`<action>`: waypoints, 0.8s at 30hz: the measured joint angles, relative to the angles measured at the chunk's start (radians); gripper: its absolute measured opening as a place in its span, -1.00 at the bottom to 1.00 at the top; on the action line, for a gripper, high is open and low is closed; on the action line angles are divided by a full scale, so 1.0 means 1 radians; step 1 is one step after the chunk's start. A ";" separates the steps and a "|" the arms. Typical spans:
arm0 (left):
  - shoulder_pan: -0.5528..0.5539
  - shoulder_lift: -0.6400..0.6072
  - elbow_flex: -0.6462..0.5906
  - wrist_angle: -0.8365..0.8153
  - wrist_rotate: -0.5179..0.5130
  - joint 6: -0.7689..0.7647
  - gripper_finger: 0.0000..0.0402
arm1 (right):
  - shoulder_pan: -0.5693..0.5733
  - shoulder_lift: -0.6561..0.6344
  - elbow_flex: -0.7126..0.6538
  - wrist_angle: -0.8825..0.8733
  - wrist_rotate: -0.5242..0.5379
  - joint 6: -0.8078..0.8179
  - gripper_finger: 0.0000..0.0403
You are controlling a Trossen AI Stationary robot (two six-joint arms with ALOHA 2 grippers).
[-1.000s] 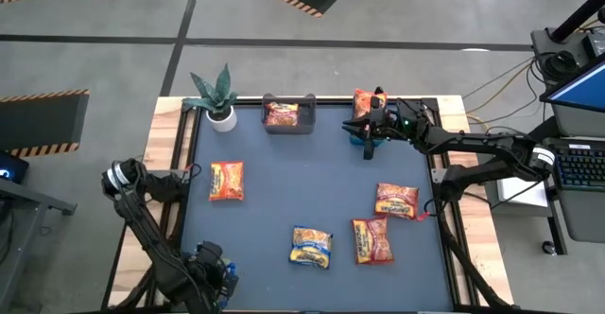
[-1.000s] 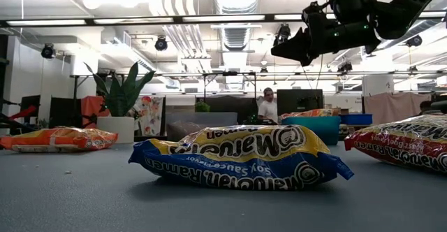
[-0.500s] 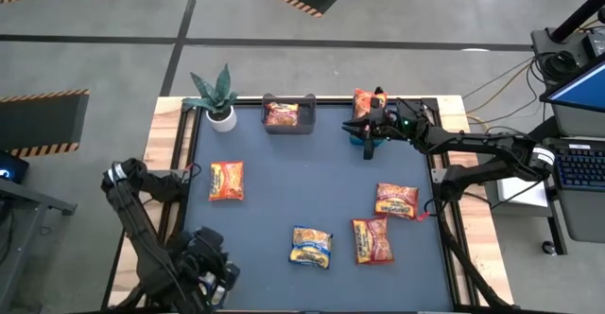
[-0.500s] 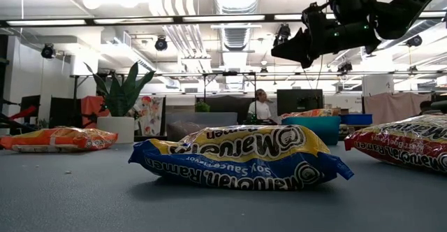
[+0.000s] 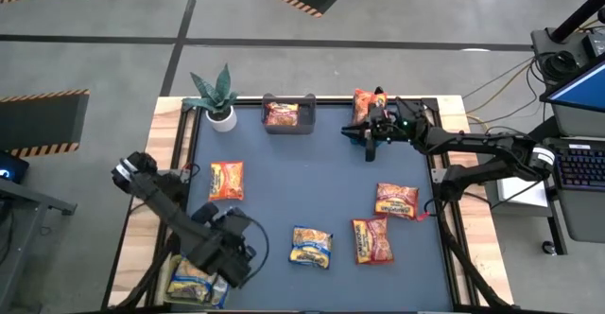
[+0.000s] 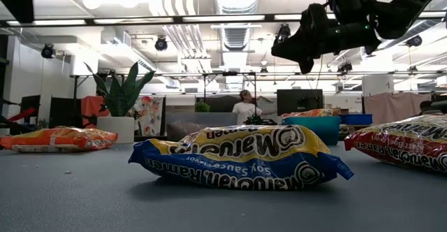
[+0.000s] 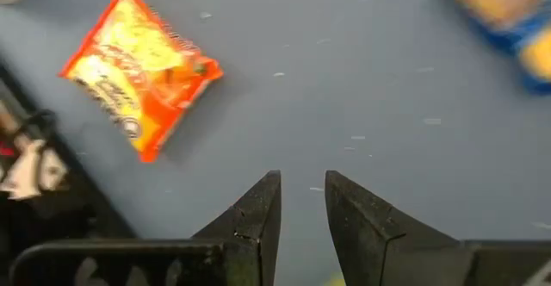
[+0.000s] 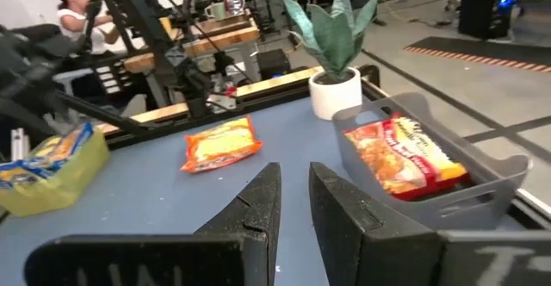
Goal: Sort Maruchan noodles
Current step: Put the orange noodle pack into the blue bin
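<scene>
Several Maruchan packets lie flat on the blue-grey table: an orange one (image 5: 227, 180) (image 7: 138, 79) at the left, a yellow-and-blue one (image 5: 311, 246) (image 6: 237, 156) near the front, and two red ones (image 5: 371, 240) (image 5: 397, 200) at the right. My left gripper (image 5: 236, 260) (image 7: 301, 183) hangs above the near-left part of the table, pointing steeply down. It is open by a narrow gap and holds nothing. My right gripper (image 5: 350, 131) (image 8: 294, 170) is held level, high above the table's far right. It too has a narrow gap and holds nothing.
A grey bin (image 5: 288, 115) (image 8: 430, 174) at the far edge holds a red-orange packet. A teal bin (image 6: 321, 128) with an orange packet (image 5: 369, 99) stands at the far right. A yellow bin (image 5: 194, 281) with yellow-and-blue packets sits at the near-left corner. A potted plant (image 5: 216, 96) stands far left.
My left gripper has risen from over the yellow bin at the near-left corner and swung in over the table, toward its right and far edges, rolling as it went. The bin with its packets now shows. My right gripper has rolled a little in place.
</scene>
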 joint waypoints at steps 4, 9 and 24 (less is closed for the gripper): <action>0.066 -0.038 -0.112 0.058 0.014 0.138 -0.62 | 0.019 0.000 0.000 0.000 -0.003 0.020 -0.74; 0.156 -0.096 -0.248 0.144 0.045 0.310 -0.62 | 0.045 -0.004 0.000 -0.053 -0.004 0.020 -0.74; 0.423 -0.201 -0.672 0.329 0.000 0.657 -0.62 | 0.058 -0.079 0.000 -0.293 0.001 0.028 -0.74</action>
